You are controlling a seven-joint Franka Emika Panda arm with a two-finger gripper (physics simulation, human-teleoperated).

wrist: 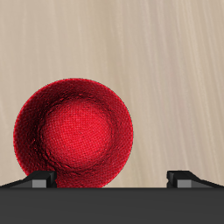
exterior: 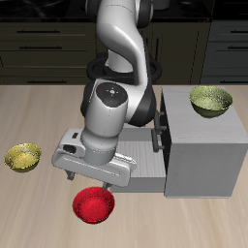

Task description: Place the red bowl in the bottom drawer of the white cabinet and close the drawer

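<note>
The red bowl (exterior: 94, 205) sits upright on the wooden tabletop (exterior: 29, 116) in the lower middle of the exterior frame, near the bottom edge, its opening facing straight up. Being round, it has no long axis to speak of. In the wrist view the red bowl (wrist: 75, 135) shows its whole inside, with nothing in it.

The claw (exterior: 88, 180) hangs just above the bowl's far rim, its fingers spread and grasping nothing; in the wrist view the two dark fingertips (wrist: 40, 179) stand wide apart, one over the bowl's edge and the other over bare wood.

The white cabinet (exterior: 205, 145) stands at the right of the exterior frame. Its bottom drawer (exterior: 143, 165) is pulled out towards the frame's left, partly hidden behind the arm. One yellow-green bowl (exterior: 211, 101) rests on the cabinet's top; another yellow-green bowl (exterior: 23, 156) sits on the tabletop at the left edge, well apart from the red one.
</note>
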